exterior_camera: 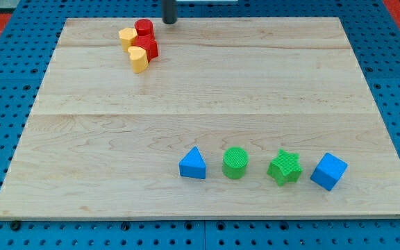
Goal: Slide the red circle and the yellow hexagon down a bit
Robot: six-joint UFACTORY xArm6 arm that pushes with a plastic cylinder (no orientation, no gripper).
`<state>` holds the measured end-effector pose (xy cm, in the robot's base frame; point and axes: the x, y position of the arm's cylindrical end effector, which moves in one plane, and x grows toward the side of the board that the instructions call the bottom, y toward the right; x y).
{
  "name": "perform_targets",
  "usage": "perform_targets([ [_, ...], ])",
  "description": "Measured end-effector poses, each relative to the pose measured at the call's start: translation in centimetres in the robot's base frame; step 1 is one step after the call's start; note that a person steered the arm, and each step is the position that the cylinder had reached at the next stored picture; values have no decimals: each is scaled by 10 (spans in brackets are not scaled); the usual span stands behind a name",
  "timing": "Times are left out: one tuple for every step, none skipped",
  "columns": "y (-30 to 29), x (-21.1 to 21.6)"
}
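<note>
Down at the view's bottom, you have a row of four blocks on the wooden worktop [82, 173]: a blue triangle [193, 164], a green circle [235, 162], a green star [284, 167] and a blue cube [328, 171]. They sit spaced apart in a line, well clear of the work, so you can judge them as bystanders that need no touching.

Move up the frame and the middle of the board carries nothing. At the upper left you find a tight cluster of four. The red circle [144, 28] stands at the cluster's top, with the yellow hexagon [127, 36] touching it on the view's left. Just below them sit a red star [148, 48] and a yellow heart [138, 59], pressed close.

Farthest of all, my tip [169, 21] rests at the board's top edge, just to the view's right of the red circle and apart from it. There is no claw on this rod, so nothing opens or closes. Being beside the pair doesn't suit a straight downward push, and the star and heart lie in the pair's path and would likely be shoved along too.
</note>
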<state>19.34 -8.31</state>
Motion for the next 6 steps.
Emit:
perform_targets([
  [-25, 26],
  [-50, 55],
  [-63, 89],
  [-75, 129],
  [-75, 169],
  [-75, 176],
])
